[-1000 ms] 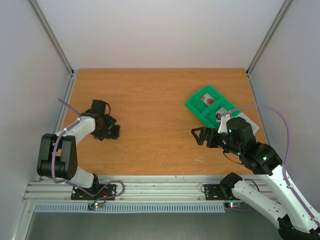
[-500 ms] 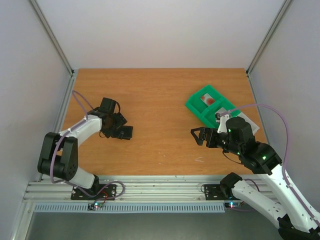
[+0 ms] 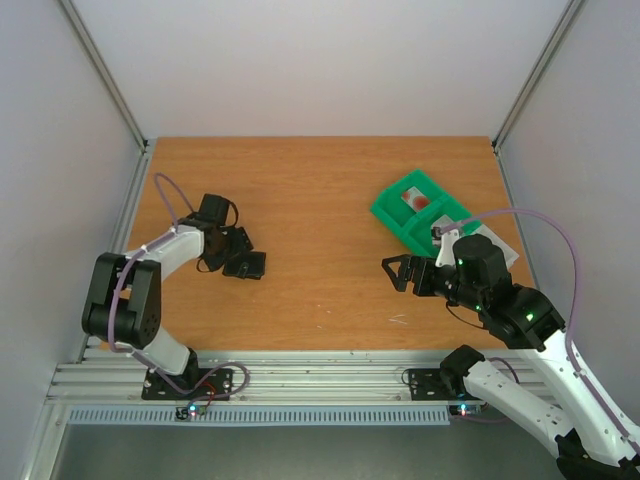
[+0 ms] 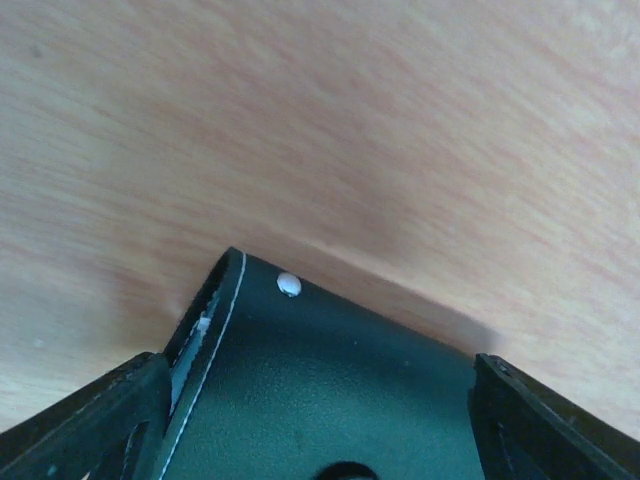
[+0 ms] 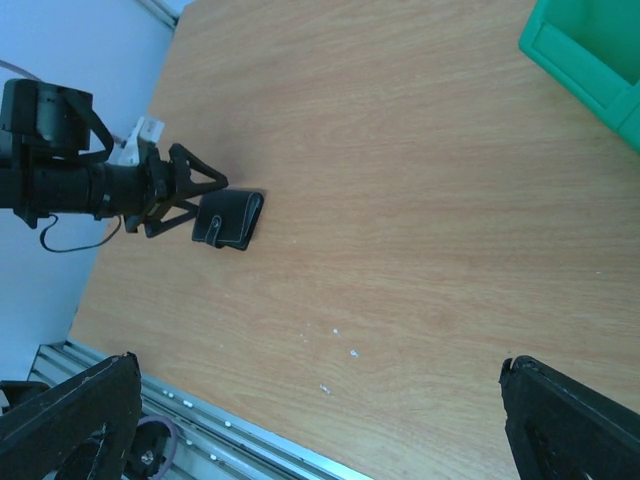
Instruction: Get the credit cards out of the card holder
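Left wrist view: the closed black card holder [image 4: 320, 400] fills the gap between the left pincer's [image 3: 238, 262] fingers [image 4: 90, 420], which clasp it across its width. It lies on the left part of the table [image 3: 320, 180]. The right pincer [image 3: 392, 272] hangs released, jaws wide apart, near the green tray [image 3: 385, 212], where a pale card with a red mark [image 3: 415, 199] lies.
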You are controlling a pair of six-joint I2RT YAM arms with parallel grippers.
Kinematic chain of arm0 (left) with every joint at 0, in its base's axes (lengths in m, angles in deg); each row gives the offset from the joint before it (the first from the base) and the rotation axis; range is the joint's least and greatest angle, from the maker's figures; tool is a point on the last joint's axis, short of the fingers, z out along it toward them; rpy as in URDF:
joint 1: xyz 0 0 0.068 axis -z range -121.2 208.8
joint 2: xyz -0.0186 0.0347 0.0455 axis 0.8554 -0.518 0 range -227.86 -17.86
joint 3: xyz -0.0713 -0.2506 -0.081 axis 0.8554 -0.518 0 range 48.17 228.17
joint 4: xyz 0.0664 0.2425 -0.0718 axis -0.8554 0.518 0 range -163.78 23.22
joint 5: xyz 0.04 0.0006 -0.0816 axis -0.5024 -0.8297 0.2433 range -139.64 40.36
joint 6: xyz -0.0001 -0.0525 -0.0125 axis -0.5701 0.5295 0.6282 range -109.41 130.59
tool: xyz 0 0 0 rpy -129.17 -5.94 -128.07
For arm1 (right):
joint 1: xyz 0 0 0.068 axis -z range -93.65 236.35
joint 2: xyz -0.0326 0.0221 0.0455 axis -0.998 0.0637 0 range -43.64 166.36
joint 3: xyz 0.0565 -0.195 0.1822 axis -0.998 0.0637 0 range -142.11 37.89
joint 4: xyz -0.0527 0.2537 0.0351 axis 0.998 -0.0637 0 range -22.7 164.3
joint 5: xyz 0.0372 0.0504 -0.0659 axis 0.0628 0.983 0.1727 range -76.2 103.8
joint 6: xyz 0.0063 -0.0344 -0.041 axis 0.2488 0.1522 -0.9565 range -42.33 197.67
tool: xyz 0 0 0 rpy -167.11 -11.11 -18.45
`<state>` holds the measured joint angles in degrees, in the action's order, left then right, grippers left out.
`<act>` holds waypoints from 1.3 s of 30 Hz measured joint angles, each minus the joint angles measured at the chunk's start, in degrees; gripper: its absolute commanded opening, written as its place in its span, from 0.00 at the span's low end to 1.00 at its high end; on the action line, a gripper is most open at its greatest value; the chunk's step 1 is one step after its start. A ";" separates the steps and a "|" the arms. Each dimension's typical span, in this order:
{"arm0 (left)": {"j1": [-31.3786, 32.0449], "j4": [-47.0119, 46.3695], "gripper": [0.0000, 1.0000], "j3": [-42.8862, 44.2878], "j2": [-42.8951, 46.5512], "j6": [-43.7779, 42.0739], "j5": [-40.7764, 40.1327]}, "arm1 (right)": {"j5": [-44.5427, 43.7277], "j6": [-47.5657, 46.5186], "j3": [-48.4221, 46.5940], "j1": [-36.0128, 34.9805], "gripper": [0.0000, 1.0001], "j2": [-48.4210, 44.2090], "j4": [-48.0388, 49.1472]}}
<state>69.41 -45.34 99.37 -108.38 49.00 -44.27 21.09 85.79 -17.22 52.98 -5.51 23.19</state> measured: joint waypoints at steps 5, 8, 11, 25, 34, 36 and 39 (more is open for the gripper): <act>0.13 -0.68 0.78 -2.67 -0.04 -0.63 4.02 | -0.09 0.00 0.00 0.00 0.99 -0.02 -0.39; 0.96 -2.93 0.75 -5.03 1.81 0.33 7.15 | -0.26 0.00 0.00 0.00 0.98 -0.02 -1.09; 5.18 -8.55 0.71 -9.79 4.76 3.74 11.43 | -0.55 0.00 0.00 0.00 0.98 -0.02 -1.49; 15.85 -8.90 0.71 -11.06 14.14 7.58 18.08 | -1.07 1.33 0.22 0.00 0.98 -0.33 -2.03; 15.72 3.30 0.65 -0.70 9.38 -7.63 7.91 | -1.01 1.92 0.24 0.00 0.98 -0.37 -2.01; 15.37 4.28 0.65 -0.17 6.91 -10.32 7.21 | -1.01 1.95 0.24 0.00 0.98 -0.44 -2.03; 14.82 5.35 0.65 0.50 3.04 -13.22 7.32 | -1.01 1.95 0.31 0.00 0.99 -0.79 -2.01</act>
<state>84.23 -39.98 99.87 -105.35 35.78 -36.95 20.09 87.74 -16.92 52.98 -6.30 21.18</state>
